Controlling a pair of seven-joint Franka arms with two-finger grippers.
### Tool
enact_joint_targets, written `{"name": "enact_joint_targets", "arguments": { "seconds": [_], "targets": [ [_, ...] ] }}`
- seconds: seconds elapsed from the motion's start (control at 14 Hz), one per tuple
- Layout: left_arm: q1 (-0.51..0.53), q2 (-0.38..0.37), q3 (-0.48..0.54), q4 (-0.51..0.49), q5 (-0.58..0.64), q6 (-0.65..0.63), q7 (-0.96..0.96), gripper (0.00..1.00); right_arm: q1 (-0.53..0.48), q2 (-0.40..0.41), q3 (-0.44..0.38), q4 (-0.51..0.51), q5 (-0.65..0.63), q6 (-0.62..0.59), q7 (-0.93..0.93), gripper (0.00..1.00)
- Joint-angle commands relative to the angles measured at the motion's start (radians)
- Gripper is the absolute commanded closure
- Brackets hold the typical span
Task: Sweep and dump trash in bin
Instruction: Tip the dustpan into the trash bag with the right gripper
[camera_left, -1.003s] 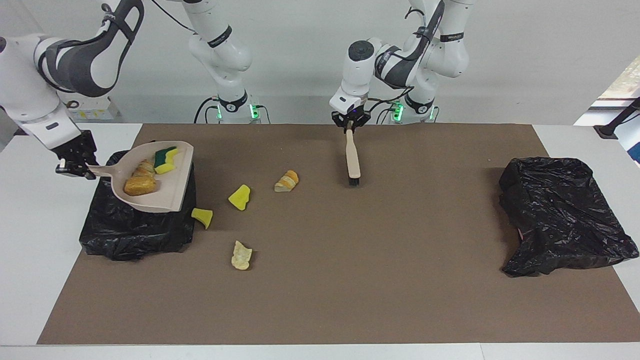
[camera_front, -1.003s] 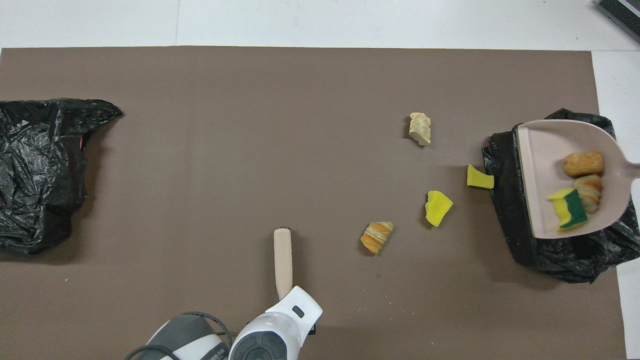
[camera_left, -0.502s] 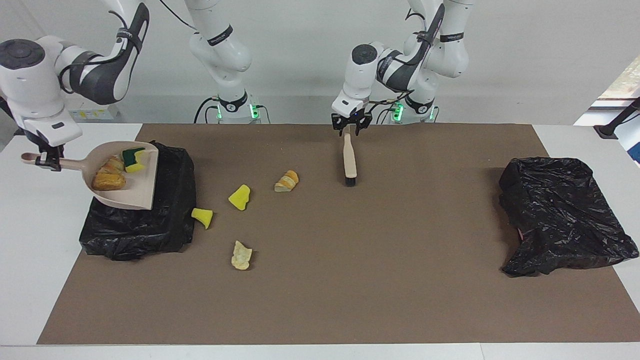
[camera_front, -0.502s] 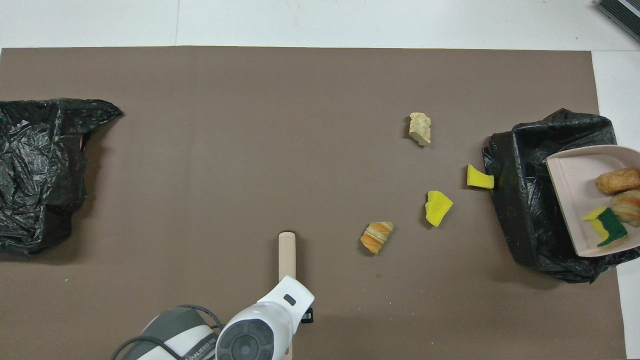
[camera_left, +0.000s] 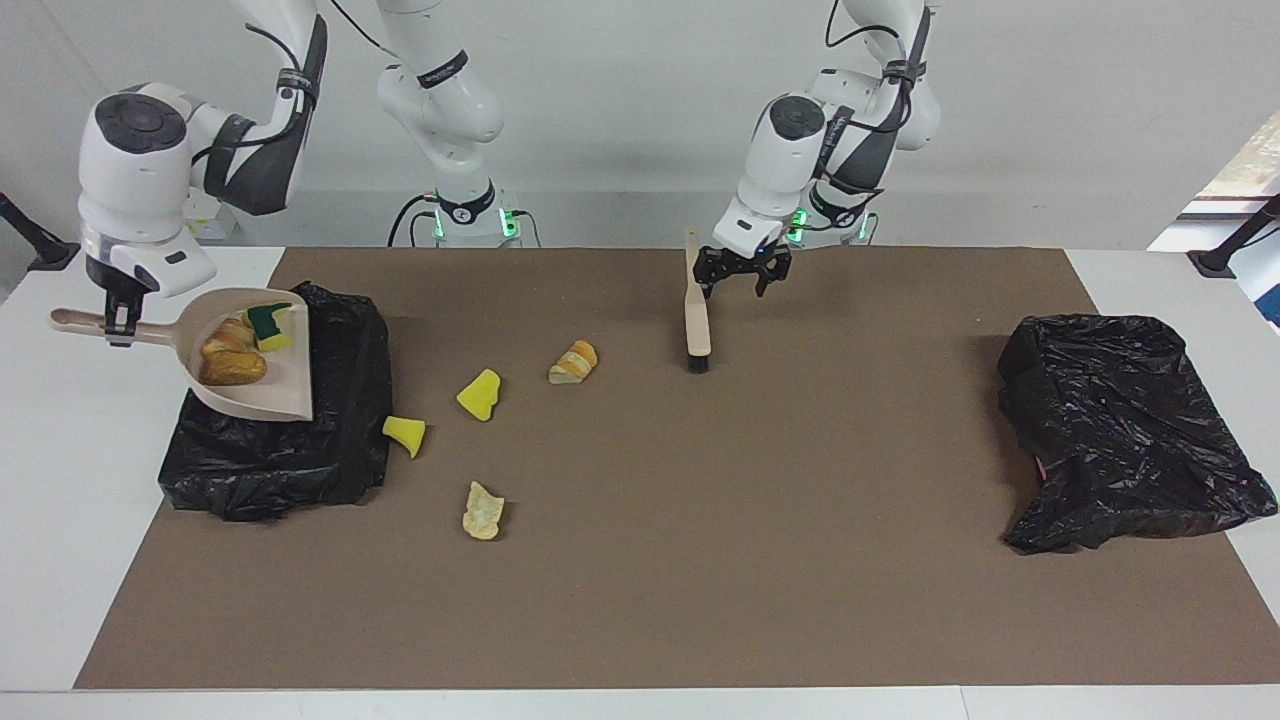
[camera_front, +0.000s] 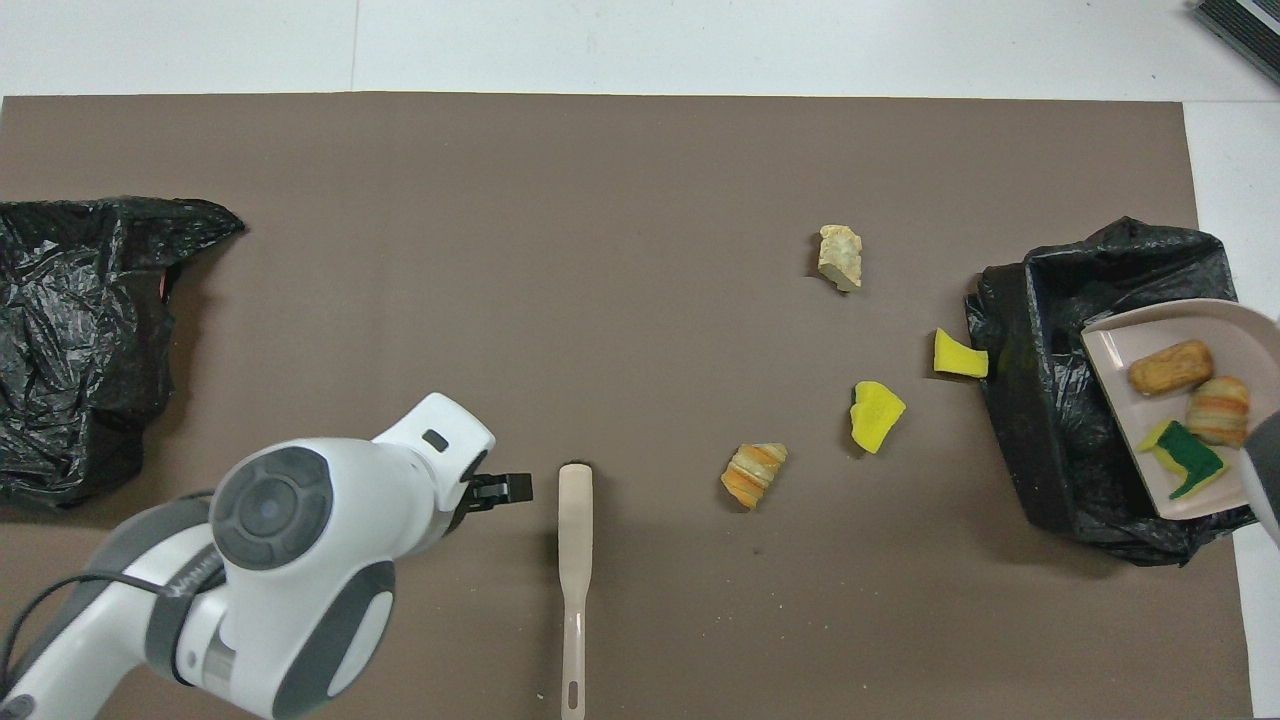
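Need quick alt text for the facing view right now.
Right claw holds a dustpan with three trash pieces over a black bin. Left claw hangs open beside the brush lying on the mat; four pieces lie loose.

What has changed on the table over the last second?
The left gripper let go of the brush, which now lies on the mat, and moved farther out over the table. The right gripper drew the loaded dustpan back toward the edge of the black bin, still gripping its handle. The four loose scraps and the other black bag stayed put.
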Motion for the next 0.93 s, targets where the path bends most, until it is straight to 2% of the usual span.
{"name": "enact_joint_targets", "arguments": {
  "seconds": [0.0,0.29,0.5,0.65,0.86],
  "targets": [
    [0.122,0.063,-0.014,0.129,0.023,-0.104,0.147,0.0,0.059,-0.071,0.0,-0.067,-0.084,-0.068,0.085,1.0],
    [0.294,0.148,-0.012,0.323,0.041,-0.243,0.374,0.0,0.108,-0.094,0.003,-0.067,-0.207,-0.143,0.123,1.0],
    [0.401,0.166,-0.012,0.416,0.067,-0.318,0.514,0.0,0.11,-0.126,0.011,-0.061,-0.239,-0.157,0.116,1.0],
    [0.46,0.166,-0.012,0.453,0.066,-0.355,0.571,0.0,0.145,-0.131,0.011,-0.04,-0.238,-0.191,0.117,1.0],
    [0.487,0.168,-0.01,0.554,0.066,-0.464,0.562,0.0,0.172,-0.099,0.03,0.026,-0.167,-0.197,0.152,1.0]
  ]
}}
